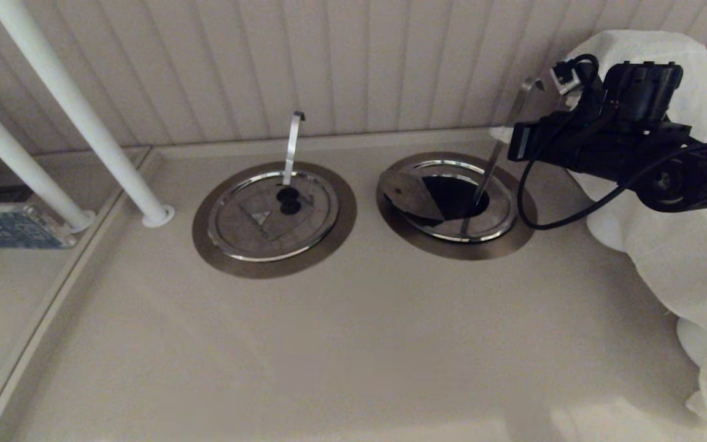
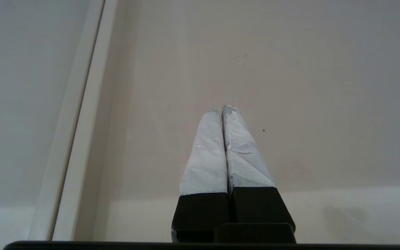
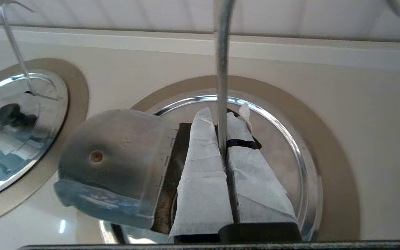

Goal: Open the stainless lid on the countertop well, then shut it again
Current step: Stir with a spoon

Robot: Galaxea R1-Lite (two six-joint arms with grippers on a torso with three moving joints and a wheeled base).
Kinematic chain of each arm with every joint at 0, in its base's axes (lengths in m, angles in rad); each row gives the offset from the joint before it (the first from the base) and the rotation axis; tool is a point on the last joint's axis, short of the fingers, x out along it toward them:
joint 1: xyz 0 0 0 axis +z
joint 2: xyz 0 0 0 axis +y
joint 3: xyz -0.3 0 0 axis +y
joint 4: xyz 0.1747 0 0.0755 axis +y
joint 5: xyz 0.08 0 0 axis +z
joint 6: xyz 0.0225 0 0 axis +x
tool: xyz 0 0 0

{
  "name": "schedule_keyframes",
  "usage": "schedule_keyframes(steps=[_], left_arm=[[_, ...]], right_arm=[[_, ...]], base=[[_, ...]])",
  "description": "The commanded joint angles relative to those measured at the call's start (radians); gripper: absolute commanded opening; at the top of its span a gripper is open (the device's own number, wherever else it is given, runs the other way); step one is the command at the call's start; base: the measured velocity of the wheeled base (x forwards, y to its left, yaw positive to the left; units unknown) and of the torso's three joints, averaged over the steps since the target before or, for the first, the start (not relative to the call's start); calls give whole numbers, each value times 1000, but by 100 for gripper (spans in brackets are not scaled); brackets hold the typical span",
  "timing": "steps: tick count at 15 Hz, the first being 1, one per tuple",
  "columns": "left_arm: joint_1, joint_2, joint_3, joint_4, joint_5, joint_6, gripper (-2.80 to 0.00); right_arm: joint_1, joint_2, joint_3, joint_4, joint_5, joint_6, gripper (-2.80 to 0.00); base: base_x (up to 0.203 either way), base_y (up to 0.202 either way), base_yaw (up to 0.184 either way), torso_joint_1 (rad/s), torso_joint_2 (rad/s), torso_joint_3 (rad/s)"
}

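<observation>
The stainless lid [image 1: 504, 212] lies in the right countertop well, whose dull-brown ring [image 1: 516, 240] sits flush in the beige counter. Its hinged flap [image 1: 410, 195] is folded back to the left, baring the dark hole [image 1: 452, 193]; the black knob is hidden beneath it. The flat utensil handle [image 1: 516, 104] leans up out of the hole. My right gripper [image 1: 512, 142] hovers above the well's far right side. In the right wrist view its taped fingers [image 3: 200, 166] close on the handle [image 3: 222, 52], beside the upturned flap [image 3: 116, 149]. My left gripper [image 2: 219, 108] is shut over bare counter.
The twin lid [image 1: 274, 215] with its hooked upright handle [image 1: 292, 144] sits closed in the left well. A white cloth-covered shape [image 1: 666, 258] crowds the right edge. Two white poles [image 1: 77, 110] slant down at the left. The panelled wall runs close behind both wells.
</observation>
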Motion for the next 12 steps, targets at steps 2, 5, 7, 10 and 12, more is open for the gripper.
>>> schedule_keyframes(steps=[2,5,7,10,12], left_arm=[[0,0,0,1,1,0,-280],[0,0,0,1,1,0,-280],[0,-2,0,1,1,0,-280],[0,0,0,1,1,0,-280],[0,-1,0,1,1,0,-280]], right_arm=[[0,58,-43,-4,-16,5,-280],[12,92,-74,-8,-49,17,-280],[29,107,-91,-16,-58,59,-280],[58,90,-74,-34,-56,83,-280],[66,68,-53,-34,-55,81,-280]], base=[[0,0,0,0,0,0],[0,0,0,0,0,0],[0,0,0,0,0,0],[0,0,0,0,0,0],[0,0,0,0,0,0]])
